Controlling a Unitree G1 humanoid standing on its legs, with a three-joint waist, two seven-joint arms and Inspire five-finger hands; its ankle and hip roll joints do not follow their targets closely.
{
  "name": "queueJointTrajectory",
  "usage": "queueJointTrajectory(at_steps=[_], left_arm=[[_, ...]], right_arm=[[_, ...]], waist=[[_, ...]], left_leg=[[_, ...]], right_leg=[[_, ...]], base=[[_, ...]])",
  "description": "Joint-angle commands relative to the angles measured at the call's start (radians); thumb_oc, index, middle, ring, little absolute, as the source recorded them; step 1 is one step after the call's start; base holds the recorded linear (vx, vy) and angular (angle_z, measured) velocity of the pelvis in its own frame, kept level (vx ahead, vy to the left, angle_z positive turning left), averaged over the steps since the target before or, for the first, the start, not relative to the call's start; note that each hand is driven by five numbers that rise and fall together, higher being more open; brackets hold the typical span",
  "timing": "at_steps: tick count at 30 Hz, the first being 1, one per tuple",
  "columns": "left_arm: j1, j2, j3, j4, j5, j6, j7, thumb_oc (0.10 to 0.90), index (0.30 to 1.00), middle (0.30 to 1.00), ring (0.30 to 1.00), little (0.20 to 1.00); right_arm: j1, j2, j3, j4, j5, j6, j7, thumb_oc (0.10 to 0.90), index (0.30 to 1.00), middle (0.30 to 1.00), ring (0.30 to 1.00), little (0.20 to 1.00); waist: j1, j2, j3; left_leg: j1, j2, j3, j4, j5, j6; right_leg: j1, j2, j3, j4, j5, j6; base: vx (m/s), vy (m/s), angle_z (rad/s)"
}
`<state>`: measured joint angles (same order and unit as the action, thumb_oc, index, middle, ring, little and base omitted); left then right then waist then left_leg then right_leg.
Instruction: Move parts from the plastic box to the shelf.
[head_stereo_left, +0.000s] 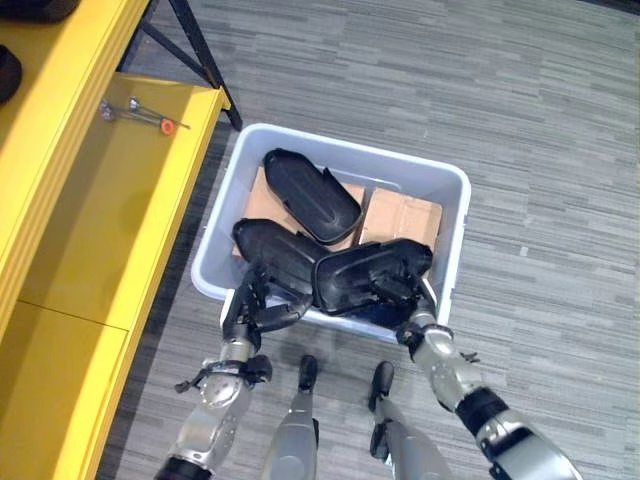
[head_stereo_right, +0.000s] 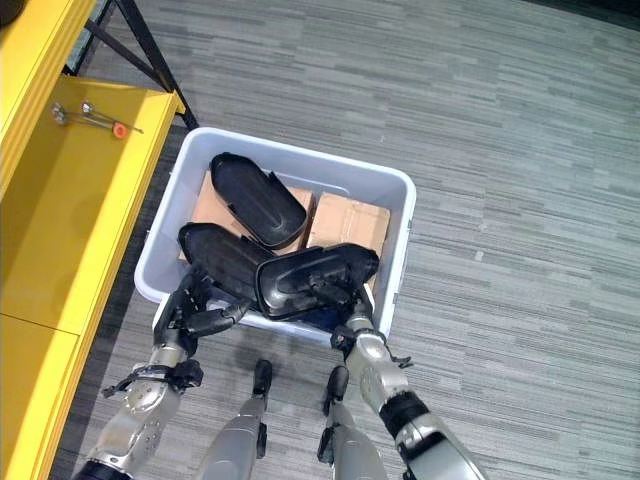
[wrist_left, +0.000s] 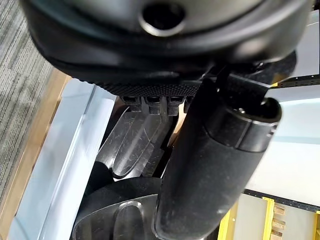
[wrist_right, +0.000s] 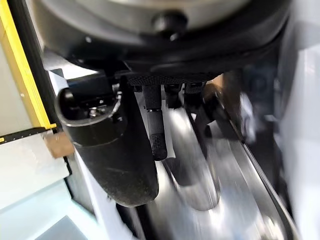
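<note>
Near the middle of the head view, a black moulded part (head_stereo_left: 372, 272) lies tilted across the near end of the pale plastic box (head_stereo_left: 455, 215), its lower edge at the box's near wall. The right hand (head_stereo_left: 408, 300) comes up from the lower right and has its fingers spread open at this part's near side. A second black part (head_stereo_left: 275, 252) lies just to its left, touching it, and the left hand (head_stereo_left: 258, 305), coming from the lower left, has its fingers spread open by that part's near end at the box rim. A third black part (head_stereo_left: 310, 195) lies further up the frame inside the box, resting on brown cardboard (head_stereo_left: 402, 217) that lines the bottom. The yellow shelf (head_stereo_left: 90, 230) fills the left side of the frame; a small tool with an orange tip (head_stereo_left: 140, 113) lies on it at the upper left. Grey striped floor (head_stereo_left: 540, 150) surrounds the box
</note>
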<state>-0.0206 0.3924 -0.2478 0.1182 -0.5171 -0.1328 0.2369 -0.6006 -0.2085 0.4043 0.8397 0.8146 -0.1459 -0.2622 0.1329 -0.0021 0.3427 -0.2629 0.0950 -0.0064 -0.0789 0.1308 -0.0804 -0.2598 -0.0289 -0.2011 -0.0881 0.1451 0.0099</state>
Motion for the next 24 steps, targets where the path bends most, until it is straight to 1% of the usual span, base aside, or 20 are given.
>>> queueJointTrajectory(at_steps=[1, 3, 4, 5, 9, 12, 16, 24], left_arm=[[-0.025, 0.063, -0.022, -0.078, -0.035, -0.103, 0.011, 0.9, 1.0, 1.0, 1.0, 1.0], [-0.037, 0.066, -0.031, -0.079, -0.038, -0.109, 0.008, 0.9, 1.0, 1.0, 1.0, 1.0], [-0.045, 0.067, -0.038, -0.086, -0.036, -0.116, 0.006, 0.9, 1.0, 1.0, 1.0, 1.0], [-0.052, 0.066, -0.04, -0.085, -0.036, -0.119, 0.008, 0.9, 1.0, 1.0, 1.0, 1.0], [-0.071, 0.063, -0.043, -0.084, -0.026, -0.128, 0.013, 0.9, 1.0, 1.0, 1.0, 1.0], [-0.081, 0.065, -0.043, -0.085, -0.018, -0.134, 0.017, 0.9, 1.0, 1.0, 1.0, 1.0], [-0.1, 0.064, -0.047, -0.076, -0.012, -0.136, 0.021, 0.9, 1.0, 1.0, 1.0, 1.0], [-0.136, 0.061, -0.069, -0.07, -0.018, -0.145, 0.019, 0.9, 1.0, 1.0, 1.0, 1.0]], right_arm=[[-0.052, 0.018, 0.009, -0.02, -0.073, -0.01, 0.003, 0.9, 1.0, 1.0, 1.0, 1.0], [-0.132, -0.015, 0.005, 0.088, -0.134, 0.008, 0.002, 0.9, 1.0, 1.0, 1.0, 1.0], [-0.191, -0.051, 0.012, 0.169, -0.209, 0.022, 0.003, 0.9, 1.0, 1.0, 1.0, 1.0], [-0.216, -0.063, 0.02, 0.194, -0.237, 0.025, -0.002, 0.9, 1.0, 1.0, 1.0, 1.0], [-0.276, -0.109, 0.066, 0.234, -0.372, 0.039, -0.001, 0.9, 1.0, 1.0, 1.0, 1.0], [-0.304, -0.135, 0.102, 0.241, -0.474, 0.044, -0.018, 0.9, 1.0, 1.0, 1.0, 1.0], [-0.344, -0.163, 0.139, 0.26, -0.562, 0.059, -0.013, 0.9, 1.0, 1.0, 1.0, 1.0], [-0.428, -0.193, 0.154, 0.372, -0.622, 0.072, -0.009, 0.9, 1.0, 1.0, 1.0, 1.0]], waist=[[0.032, -0.023, -0.023], [0.046, -0.014, -0.011], [0.058, -0.009, -0.003], [0.062, -0.006, 0.001], [0.072, -0.002, 0.008], [0.075, -0.005, 0.014], [0.077, -0.01, 0.016], [0.093, -0.003, 0.024]], left_leg=[[0.01, 0.013, 0.032, -0.008, -0.007, 0.004], [-0.008, 0.01, 0.025, -0.008, -0.002, 0.003], [-0.019, 0.008, 0.019, -0.008, 0.001, 0.003], [-0.025, 0.007, 0.017, -0.008, 0.002, 0.003], [-0.041, 0.006, 0.012, -0.008, 0.005, 0.003], [-0.047, 0.004, 0.01, -0.008, 0.006, 0.003], [-0.057, 0.004, 0.005, -0.008, 0.006, 0.003], [-0.073, -0.002, -0.005, -0.008, 0.007, 0.001]], right_leg=[[0.025, -0.132, 0.032, 0.002, 0.003, 0.119], [0.014, -0.133, 0.027, 0.002, 0.005, 0.12], [0.008, -0.135, 0.021, 0.002, 0.007, 0.121], [0.005, -0.135, 0.019, 0.002, 0.008, 0.123], [-0.006, -0.136, 0.015, 0.002, 0.01, 0.125], [-0.01, -0.135, 0.012, 0.001, 0.01, 0.126], [-0.015, -0.136, 0.011, 0.002, 0.009, 0.126], [-0.022, -0.139, 0.001, 0.001, 0.005, 0.129]], base=[[-0.01, 0.0, 0.04], [-0.02, -0.001, 0.04], [-0.02, 0.005, 0.13], [-0.01, 0.01, 0.17], [0.0, 0.007, 0.09], [0.0, 0.0, 0.0], [0.0, 0.0, 0.0], [0.0, -0.002, 0.05]])
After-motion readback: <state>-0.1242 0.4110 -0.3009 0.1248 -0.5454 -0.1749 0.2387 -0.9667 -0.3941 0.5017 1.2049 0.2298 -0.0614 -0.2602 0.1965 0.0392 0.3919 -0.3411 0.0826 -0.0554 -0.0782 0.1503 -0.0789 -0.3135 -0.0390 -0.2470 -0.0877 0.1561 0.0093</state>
